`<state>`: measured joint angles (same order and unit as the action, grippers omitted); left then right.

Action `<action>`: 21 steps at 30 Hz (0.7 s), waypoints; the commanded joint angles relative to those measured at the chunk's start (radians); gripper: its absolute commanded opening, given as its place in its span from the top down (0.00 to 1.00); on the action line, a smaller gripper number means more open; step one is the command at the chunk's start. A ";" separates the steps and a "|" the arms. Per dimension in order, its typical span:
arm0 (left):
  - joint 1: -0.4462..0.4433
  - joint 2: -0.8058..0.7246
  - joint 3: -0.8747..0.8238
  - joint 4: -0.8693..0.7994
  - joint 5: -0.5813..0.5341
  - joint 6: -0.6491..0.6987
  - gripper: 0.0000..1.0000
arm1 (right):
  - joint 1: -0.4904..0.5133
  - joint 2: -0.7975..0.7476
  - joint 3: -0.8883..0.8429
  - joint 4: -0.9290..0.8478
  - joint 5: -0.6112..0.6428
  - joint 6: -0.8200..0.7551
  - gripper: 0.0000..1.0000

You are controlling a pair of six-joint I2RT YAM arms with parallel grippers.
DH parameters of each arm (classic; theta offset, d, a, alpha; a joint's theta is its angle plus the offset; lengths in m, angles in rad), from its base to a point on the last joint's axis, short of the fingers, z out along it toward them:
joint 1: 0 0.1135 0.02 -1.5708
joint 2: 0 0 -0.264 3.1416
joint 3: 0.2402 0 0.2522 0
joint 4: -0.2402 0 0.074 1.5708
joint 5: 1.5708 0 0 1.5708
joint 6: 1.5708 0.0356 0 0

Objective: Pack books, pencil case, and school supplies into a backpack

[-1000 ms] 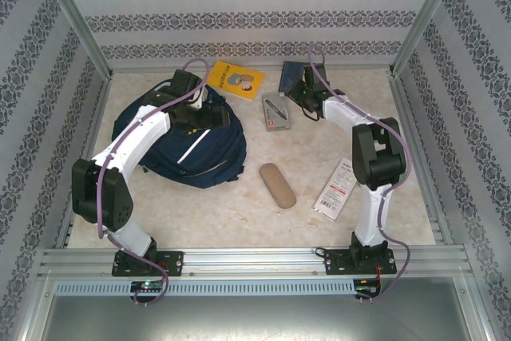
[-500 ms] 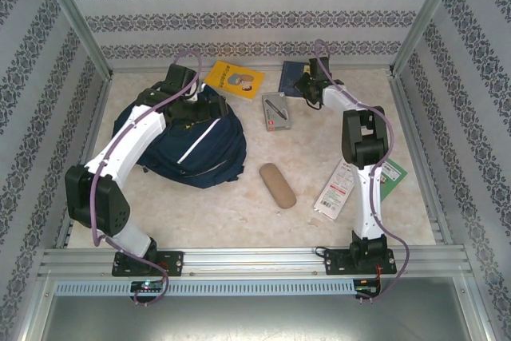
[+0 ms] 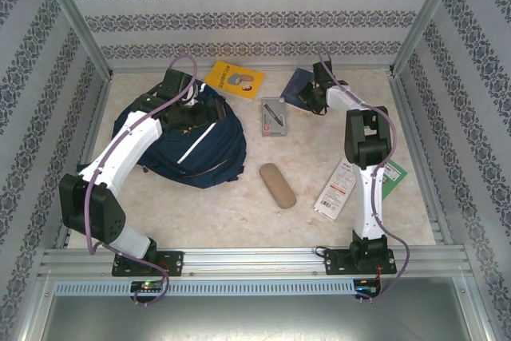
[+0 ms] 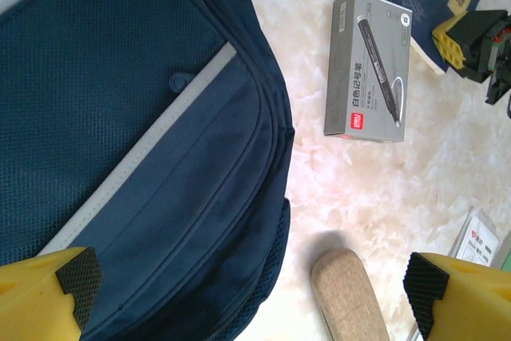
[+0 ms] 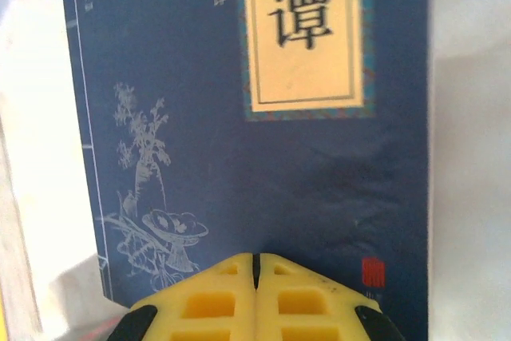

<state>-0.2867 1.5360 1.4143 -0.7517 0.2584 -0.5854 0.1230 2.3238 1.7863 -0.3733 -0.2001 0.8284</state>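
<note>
The backpack [image 3: 188,145] is laid at the left of the worktop [image 3: 231,217], under the left end effector [image 4: 249,293], which is held wide open and empty. The right end effector [image 5: 255,269] is shut, its tips set against a navy book [image 5: 239,157] at the far edge. Much is judged undone: the yellow book [image 3: 234,79], box [image 3: 274,116], pencil case [image 3: 277,185] and packet [image 3: 337,188] are seen outside.

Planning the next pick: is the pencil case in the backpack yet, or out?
Out. The pencil case lies on the table beside the backpack, not touching it.
</note>
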 commanded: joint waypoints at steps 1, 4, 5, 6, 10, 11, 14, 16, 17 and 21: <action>-0.005 -0.010 -0.018 0.035 0.037 -0.013 0.01 | 0.021 -0.087 -0.172 -0.090 -0.008 -0.040 1.00; -0.005 -0.002 -0.026 0.045 0.055 -0.001 0.01 | 0.033 -0.189 -0.323 -0.070 -0.009 -0.046 1.00; -0.005 0.002 -0.029 0.048 0.059 0.004 0.01 | 0.037 -0.221 -0.371 -0.067 -0.014 -0.046 1.00; -0.005 0.004 -0.032 0.052 0.065 0.010 0.01 | 0.043 -0.253 -0.413 -0.065 -0.013 -0.048 1.00; -0.005 0.012 -0.041 0.070 0.090 0.025 0.01 | 0.068 -0.385 -0.577 -0.075 0.008 -0.068 1.00; -0.006 0.016 -0.042 0.074 0.099 0.028 0.01 | 0.072 -0.418 -0.617 -0.078 0.015 -0.071 1.00; -0.009 0.029 -0.043 0.083 0.113 0.036 0.01 | 0.075 -0.511 -0.728 -0.084 0.049 -0.078 1.00; -0.011 0.039 -0.040 0.087 0.125 0.039 0.01 | 0.073 -0.568 -0.783 -0.084 0.058 -0.089 1.00; -0.014 0.044 -0.038 0.087 0.134 0.044 0.02 | 0.073 -0.597 -0.799 -0.108 0.089 -0.085 1.00; -0.029 0.069 -0.022 0.096 0.159 0.053 0.02 | 0.070 -0.685 -0.841 -0.125 0.132 -0.102 1.00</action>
<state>-0.2993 1.5803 1.3838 -0.6895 0.3824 -0.5613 0.1936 1.6936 0.9703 -0.4442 -0.1356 0.7536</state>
